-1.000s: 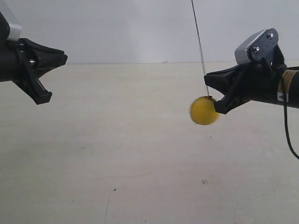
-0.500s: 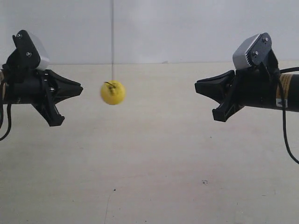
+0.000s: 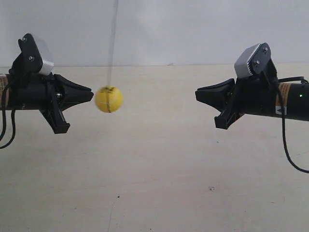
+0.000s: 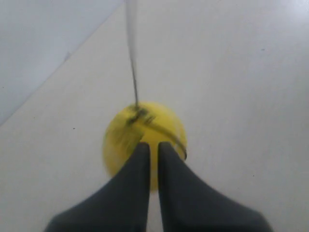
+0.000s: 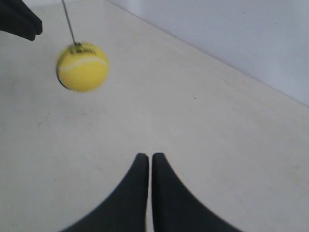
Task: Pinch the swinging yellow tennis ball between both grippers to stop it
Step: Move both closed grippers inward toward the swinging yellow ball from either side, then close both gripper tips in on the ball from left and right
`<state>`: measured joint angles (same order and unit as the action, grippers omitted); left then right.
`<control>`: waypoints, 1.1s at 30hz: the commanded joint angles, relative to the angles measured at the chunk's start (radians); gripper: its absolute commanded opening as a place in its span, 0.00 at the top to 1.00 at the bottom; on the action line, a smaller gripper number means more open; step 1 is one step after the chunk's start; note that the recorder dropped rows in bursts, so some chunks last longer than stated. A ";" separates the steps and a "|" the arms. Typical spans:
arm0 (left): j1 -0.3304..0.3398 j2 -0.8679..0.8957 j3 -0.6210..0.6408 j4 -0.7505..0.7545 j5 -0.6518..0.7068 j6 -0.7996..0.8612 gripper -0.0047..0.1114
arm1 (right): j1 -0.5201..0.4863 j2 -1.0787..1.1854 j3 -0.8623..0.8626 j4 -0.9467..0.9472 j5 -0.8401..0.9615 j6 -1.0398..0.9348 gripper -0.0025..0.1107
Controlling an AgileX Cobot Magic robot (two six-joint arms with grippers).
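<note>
Left gripper (image 4: 149,144) pressed together, tip just beside the blurred yellow tennis ball (image 3: 108,99) hanging on its string (image 3: 112,48). Right gripper (image 5: 146,155) likewise together, well apart from it.

Plain white wall (image 3: 193,29) behind; cream matte surface (image 3: 159,159) below, few dark specks (image 3: 211,188); even diffuse light.

Closed end effector (image 4: 153,145) points at blurred yellow tennis ball (image 4: 161,126).
</note>
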<state>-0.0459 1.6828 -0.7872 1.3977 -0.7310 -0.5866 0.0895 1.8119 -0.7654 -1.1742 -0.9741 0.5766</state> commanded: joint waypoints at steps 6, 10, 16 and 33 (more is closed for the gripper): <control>0.001 0.008 -0.005 0.005 -0.021 0.004 0.92 | 0.000 0.027 -0.006 0.024 -0.076 -0.016 0.98; 0.001 0.044 -0.019 -0.003 -0.046 0.015 0.92 | 0.000 0.027 -0.013 0.045 -0.072 -0.039 0.98; 0.001 0.110 -0.044 0.013 -0.123 -0.005 0.92 | 0.000 0.073 -0.042 0.033 -0.075 -0.009 0.98; 0.001 0.129 -0.060 0.087 -0.351 -0.085 0.92 | 0.022 0.092 -0.045 -0.036 -0.157 0.043 0.98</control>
<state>-0.0459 1.8053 -0.8328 1.4742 -1.0004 -0.6503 0.0938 1.8936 -0.8049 -1.2031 -1.0952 0.6131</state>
